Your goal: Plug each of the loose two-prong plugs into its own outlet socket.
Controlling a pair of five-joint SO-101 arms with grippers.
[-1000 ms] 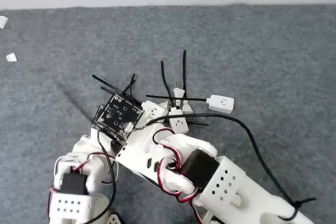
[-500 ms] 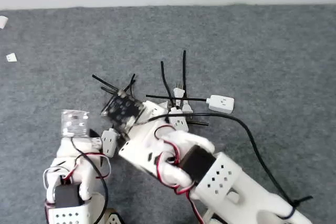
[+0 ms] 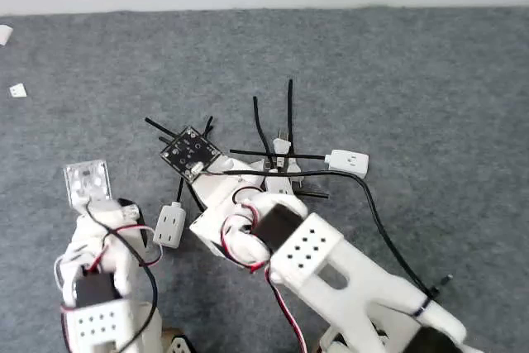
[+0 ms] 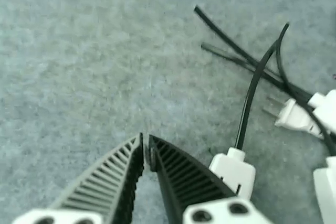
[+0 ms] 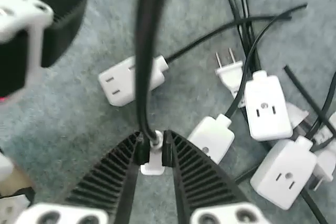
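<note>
Two-prong plugs and white outlet sockets lie tangled in black cords near the middle of the grey carpeted surface (image 3: 430,80), just ahead of my right arm (image 3: 331,262). One bare-pronged plug (image 3: 282,145) sits in the heart of the tangle, prongs pointing away from me. An end socket (image 3: 348,163) rests at the tangle's right edge. A lone socket (image 3: 169,225) lies apart on the left, between my right arm and my left arm (image 3: 95,287). My right fingers (image 5: 140,153) are clamped on a small white connector (image 5: 152,168), whose black cord (image 5: 147,51) runs straight up past the wrist camera. I cannot tell whether that piece carries prongs. Near that grip a three-hole socket (image 5: 268,106) lies face up, with a second three-hole socket (image 5: 286,171) just beside it among crossing cords. My left fingers (image 4: 139,153) are pressed together on nothing, poised over bare carpet with the lone socket just beside them. A small white scrap (image 3: 18,90) sits well apart, near the surface's far left edge.
</note>
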